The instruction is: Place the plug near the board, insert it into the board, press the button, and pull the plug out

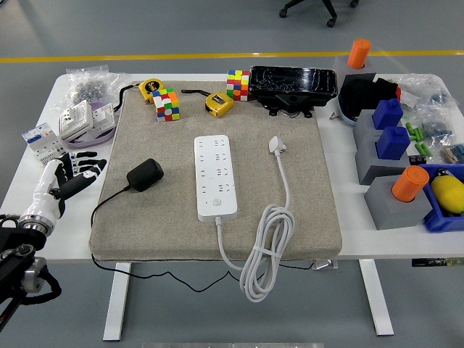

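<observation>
A grey mat (pixel 217 232) covers the middle of the white table (pixel 348 243), and clutter rings it. Far across from the left robot hand (pixel 72 176), along the table's right side, stand grey blocks carrying blue blocks (pixel 388 127) and orange cylinders (pixel 408 183), with a blue bin (pixel 444 217) holding a yellow object at the far right edge. Along the far edge of the mat sit two colour cubes (pixel 166 105), two yellow tape measures (pixel 219 102) and a black tray (pixel 293 85). Just beyond the left robot hand, on the bare table, lie white switch parts (pixel 85 117) and a bag of small parts (pixel 87 83).

The white board (pixel 215 177) lies lengthwise at the mat's centre, well to the right of the left robot hand; its own white cord runs off the near edge in a coil (pixel 264 250) and ends in a white plug head (pixel 277 144) just right of the board. The black plug (pixel 145 175) rests on the mat between the left robot hand and the board, apart from both, its thin black cable (pixel 105 203) trailing toward the near left edge of the mat. Nothing lies between the plug and the board.

The left robot hand hangs over the bare table at the mat's left edge, fingers loosely spread, gripping nothing and touching neither plug nor mat. Its black arm (pixel 18 254) enters from the lower left corner.
</observation>
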{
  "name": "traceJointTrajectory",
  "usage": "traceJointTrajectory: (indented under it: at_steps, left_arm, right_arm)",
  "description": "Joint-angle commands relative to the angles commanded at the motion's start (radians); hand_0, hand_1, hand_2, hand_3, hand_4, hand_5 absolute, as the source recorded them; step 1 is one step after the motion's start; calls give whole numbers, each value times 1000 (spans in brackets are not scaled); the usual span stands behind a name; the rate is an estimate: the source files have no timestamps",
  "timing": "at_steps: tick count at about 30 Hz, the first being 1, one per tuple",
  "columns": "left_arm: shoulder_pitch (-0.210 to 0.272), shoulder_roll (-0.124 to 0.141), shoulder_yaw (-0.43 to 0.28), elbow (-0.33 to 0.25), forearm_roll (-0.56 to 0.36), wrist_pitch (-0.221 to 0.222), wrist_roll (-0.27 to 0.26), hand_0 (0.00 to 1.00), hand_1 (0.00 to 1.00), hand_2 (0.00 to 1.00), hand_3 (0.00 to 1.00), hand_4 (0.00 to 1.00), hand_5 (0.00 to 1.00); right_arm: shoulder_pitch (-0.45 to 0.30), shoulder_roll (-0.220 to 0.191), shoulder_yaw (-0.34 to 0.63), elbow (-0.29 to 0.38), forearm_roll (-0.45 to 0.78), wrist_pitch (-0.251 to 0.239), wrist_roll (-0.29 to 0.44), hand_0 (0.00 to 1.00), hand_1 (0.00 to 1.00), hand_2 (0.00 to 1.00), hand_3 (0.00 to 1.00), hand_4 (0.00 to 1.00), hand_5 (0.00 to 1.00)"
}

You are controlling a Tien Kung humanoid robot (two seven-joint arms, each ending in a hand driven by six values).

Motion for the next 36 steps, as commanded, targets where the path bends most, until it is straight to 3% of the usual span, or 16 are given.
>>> traceJointTrajectory:
  at_steps: [19, 26, 36]
  left_arm:
    - [22, -5, -18, -21, 10, -5, 17, 543, 635, 595, 580, 805, 280]
    - [29, 7, -8, -23, 14, -8, 22, 544, 636, 598, 581, 805, 282]
    - [32, -1, -19, -29, 20, -8, 22, 542, 637, 598, 582, 804, 282]
  right_arm:
    - [22, 13, -109, -41, 53, 8, -1, 742, 725, 725, 717, 998, 681]
    - [30, 39, -123, -62, 73, 11, -5, 741, 728, 730, 712, 998, 678]
    - [40, 59, -161, -84, 93, 9, -1, 751, 734, 736, 707, 998, 674]
